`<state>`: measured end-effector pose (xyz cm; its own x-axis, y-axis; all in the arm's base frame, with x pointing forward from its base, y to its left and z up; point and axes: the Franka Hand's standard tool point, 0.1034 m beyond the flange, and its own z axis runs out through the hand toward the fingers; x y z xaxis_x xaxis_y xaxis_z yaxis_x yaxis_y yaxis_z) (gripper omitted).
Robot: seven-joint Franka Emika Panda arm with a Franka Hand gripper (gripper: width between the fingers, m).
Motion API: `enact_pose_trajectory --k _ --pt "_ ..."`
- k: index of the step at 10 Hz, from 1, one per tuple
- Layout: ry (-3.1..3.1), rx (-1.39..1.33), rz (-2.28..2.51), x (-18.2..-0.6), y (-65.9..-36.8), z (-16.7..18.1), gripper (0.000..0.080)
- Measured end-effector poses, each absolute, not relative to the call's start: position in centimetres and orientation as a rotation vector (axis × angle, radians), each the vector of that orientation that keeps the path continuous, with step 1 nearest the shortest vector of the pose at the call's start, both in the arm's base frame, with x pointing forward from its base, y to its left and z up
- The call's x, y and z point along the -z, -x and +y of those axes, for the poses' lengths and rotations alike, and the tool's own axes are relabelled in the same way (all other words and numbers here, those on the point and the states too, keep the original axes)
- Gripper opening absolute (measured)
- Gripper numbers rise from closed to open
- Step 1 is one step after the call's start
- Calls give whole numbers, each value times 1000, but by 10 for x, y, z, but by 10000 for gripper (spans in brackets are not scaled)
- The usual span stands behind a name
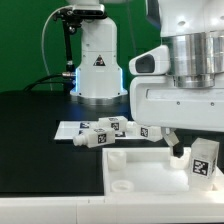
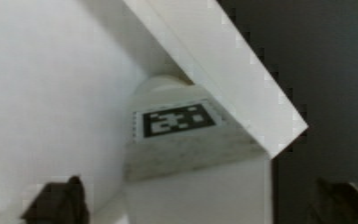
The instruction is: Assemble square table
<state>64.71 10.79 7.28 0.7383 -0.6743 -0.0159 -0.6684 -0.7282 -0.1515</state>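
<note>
1. Exterior view:
   - The slab (image 1: 150,175) lies flat on the black tabletop (image 1: 40,120), close to the camera, with round holes showing at its corners on the exterior view's left.
   - One leg (image 1: 203,160) stands upright on the slab near its corner on the exterior view's right, tag facing the camera.
   - The gripper (image 1: 185,146) hangs straight over that corner. Its dark fingers reach down beside the top of the leg, but the arm's white body hides how far apart they are.
   - The loose legs (image 1: 105,130) lie in a cluster on the tabletop behind the slab, well apart from the gripper.

2. Wrist view:
   - The camera looks down the length of the leg (image 2: 190,150), so its long axis runs in line with the gripper's own approach.
   - The gripper (image 2: 202,200) is spread wide, with one dark fingertip on each side of the leg and clear gaps, so nothing is held.
   - The slab (image 2: 51,90) fills the pale area beside the leg.
   - The leg sits directly below and between the fingers, so the coming move probably calls for just a squeeze with no sideways shift.
</note>
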Motion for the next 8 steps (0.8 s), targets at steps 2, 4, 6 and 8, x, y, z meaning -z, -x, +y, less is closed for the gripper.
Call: enact_pose_trajectory --k 2,4,6,8 --pt "2718 42 1246 -72 -646 108 314" --pt "2618 12 1439 -70 -644 101 291" --pt "2398 -32 1751 -70 -643 99 290" --pt "2068 -101 2095 -69 -641 103 290"
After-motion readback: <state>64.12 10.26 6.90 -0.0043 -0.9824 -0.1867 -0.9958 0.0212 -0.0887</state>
